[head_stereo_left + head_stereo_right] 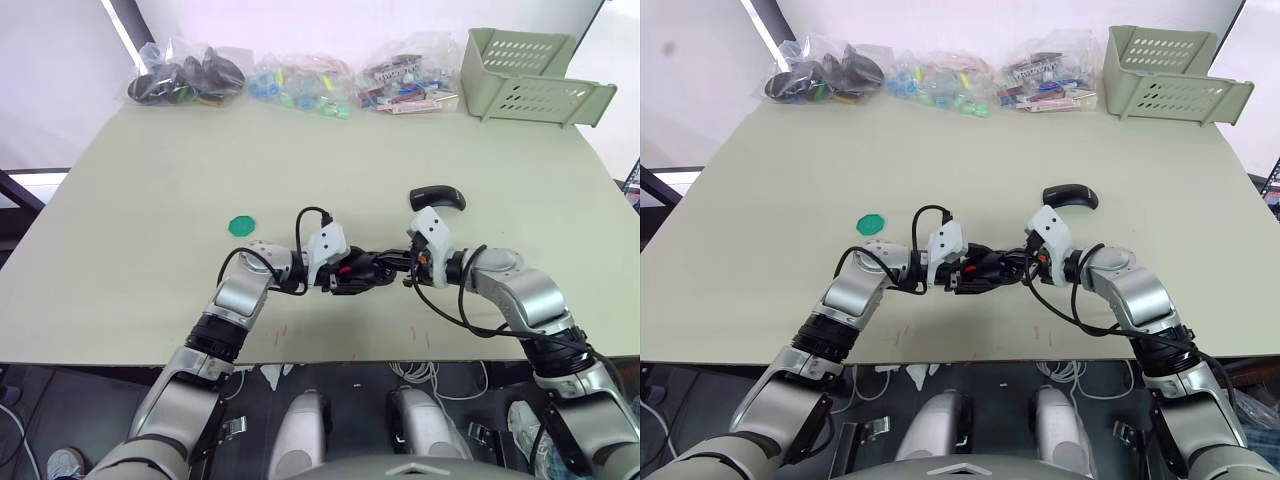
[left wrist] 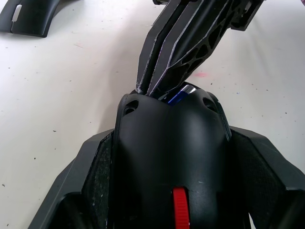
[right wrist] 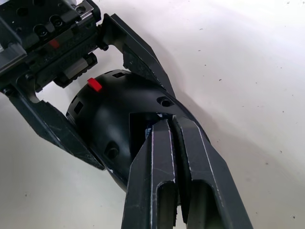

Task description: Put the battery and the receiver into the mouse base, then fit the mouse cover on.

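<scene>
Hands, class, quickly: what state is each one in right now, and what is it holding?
Left hand: closed on the mouse base, one finger on each side.
Right hand: fingers closed together, tips pressing the battery into the base.

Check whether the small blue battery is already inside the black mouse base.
In: the small blue battery sits in the black mouse base's hollow, the right gripper closed at it; the left gripper clamps the base.

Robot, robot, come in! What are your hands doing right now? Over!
Left gripper shut on mouse base. Right gripper shut, tips in base hollow at blue battery. Mouse cover waiting on table beyond. Nothing blocking.
</scene>
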